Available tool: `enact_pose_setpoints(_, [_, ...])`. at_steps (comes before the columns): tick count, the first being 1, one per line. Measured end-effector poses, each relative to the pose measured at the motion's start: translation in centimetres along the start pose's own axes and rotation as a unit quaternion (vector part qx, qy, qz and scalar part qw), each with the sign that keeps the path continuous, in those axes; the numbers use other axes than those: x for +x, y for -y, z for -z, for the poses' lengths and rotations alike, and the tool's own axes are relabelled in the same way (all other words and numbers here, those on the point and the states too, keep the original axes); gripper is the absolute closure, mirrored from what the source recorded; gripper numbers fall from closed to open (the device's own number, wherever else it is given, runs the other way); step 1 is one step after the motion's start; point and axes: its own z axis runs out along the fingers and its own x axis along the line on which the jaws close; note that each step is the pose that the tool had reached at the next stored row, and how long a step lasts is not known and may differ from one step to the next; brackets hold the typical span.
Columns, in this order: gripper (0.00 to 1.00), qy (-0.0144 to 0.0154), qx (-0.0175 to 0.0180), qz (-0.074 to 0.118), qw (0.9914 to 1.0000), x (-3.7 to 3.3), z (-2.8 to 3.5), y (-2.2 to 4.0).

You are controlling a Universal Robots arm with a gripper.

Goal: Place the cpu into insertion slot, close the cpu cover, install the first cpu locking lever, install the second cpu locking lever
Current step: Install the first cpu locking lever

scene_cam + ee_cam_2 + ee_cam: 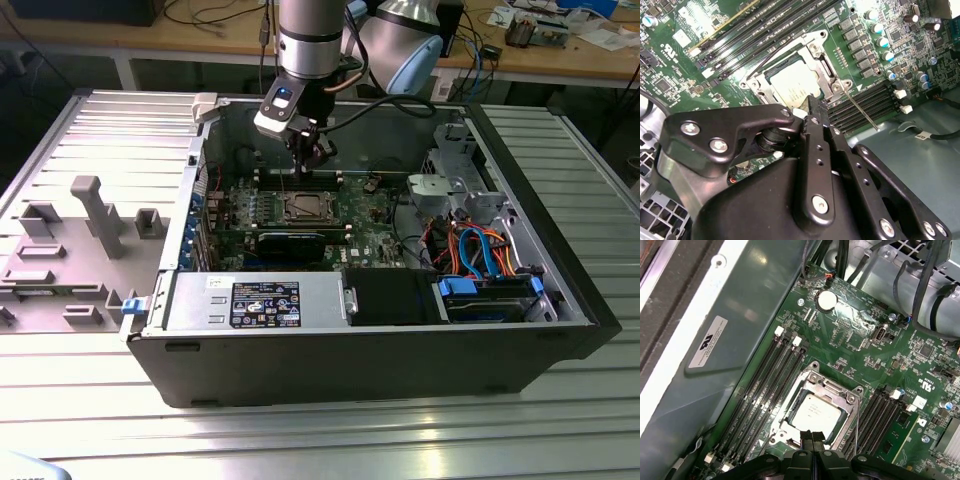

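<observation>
Bench point(300, 440): ribbed grey metal; I see it carrying the open computer case point(400, 350).
Room: cluttered wooden bench point(600, 62) behind.
Claw point(314, 155): pinched narrow, empty, near the cpu point(812, 412).

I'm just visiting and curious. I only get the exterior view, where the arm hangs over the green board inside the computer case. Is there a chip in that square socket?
Observer: Yes. In both wrist views the cpu lies flat in the insertion slot, silver top up.
Visitor: Is anything over it?
Observer: The cpu cover lies flat around it, and the chip shows through its window.
Visitor: And the claw, is it carrying something?
Observer: No. The gripper has its fingertips together with nothing between them, right by the chip's edge.
</observation>
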Motion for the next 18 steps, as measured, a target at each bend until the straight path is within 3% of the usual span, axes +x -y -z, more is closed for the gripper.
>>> enact_pose_setpoints(18, [0.89,-0.002,-0.0013,0.003,0.99999,0.0,0.0,0.0])
